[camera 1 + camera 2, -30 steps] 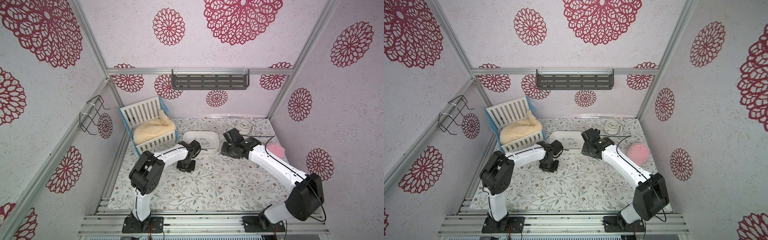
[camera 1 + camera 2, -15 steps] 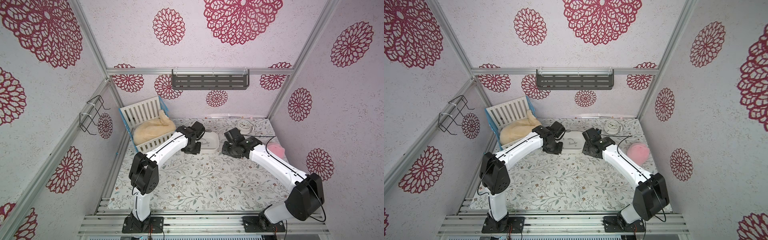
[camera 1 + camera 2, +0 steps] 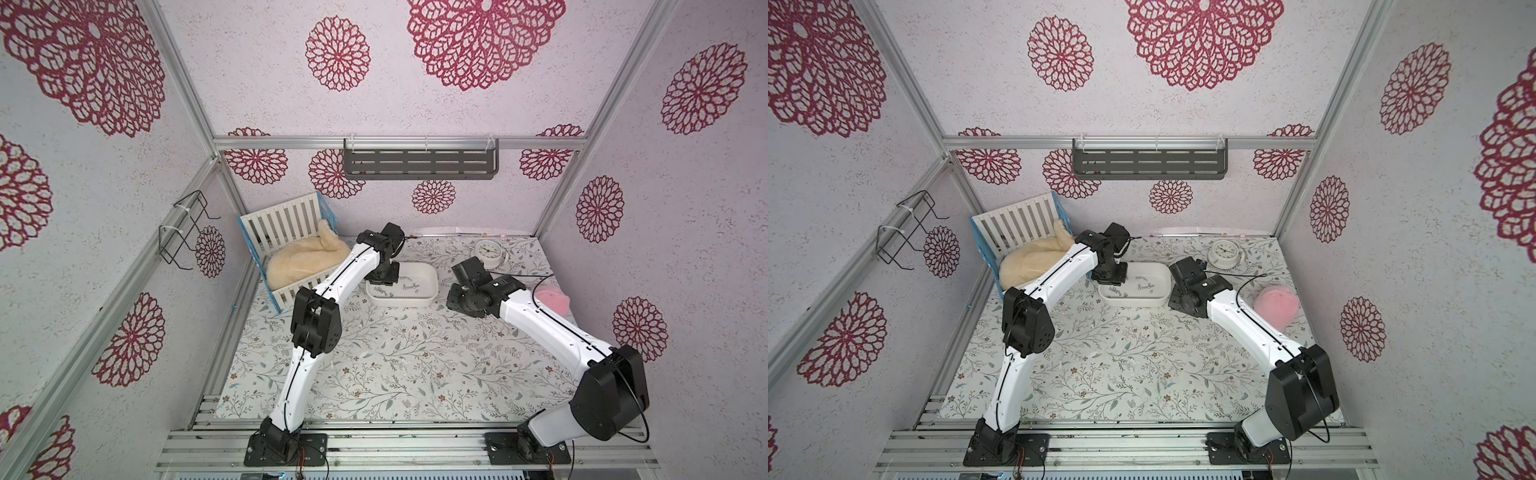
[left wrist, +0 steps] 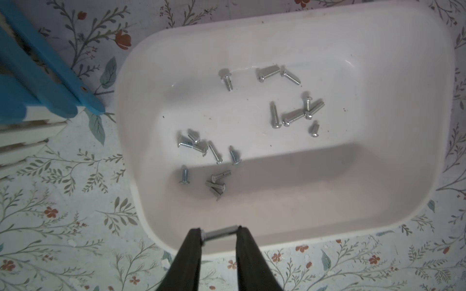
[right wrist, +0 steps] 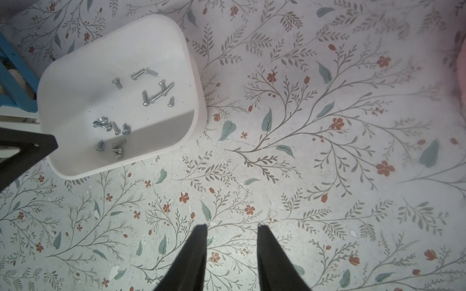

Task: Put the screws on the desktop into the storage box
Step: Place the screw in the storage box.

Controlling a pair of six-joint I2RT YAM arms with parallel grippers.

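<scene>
Top view: floral desktop (image 3: 395, 365), rosette walls (image 3: 685, 232).

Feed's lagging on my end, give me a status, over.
Left pincer shut on one screw, over the storage box rim. Right pincer open, empty, above bare desktop. Many screws already in the box. Nothing blocking the drop.

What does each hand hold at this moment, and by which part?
Left hand: one small silver metal screw, pinched lengthwise by its two ends. Right hand: nothing.

White arm links (image 3: 353, 272), bulky black joints (image 3: 313, 328), thin black cables (image 3: 523, 274), tapered black fingers (image 5: 194, 259)
</scene>
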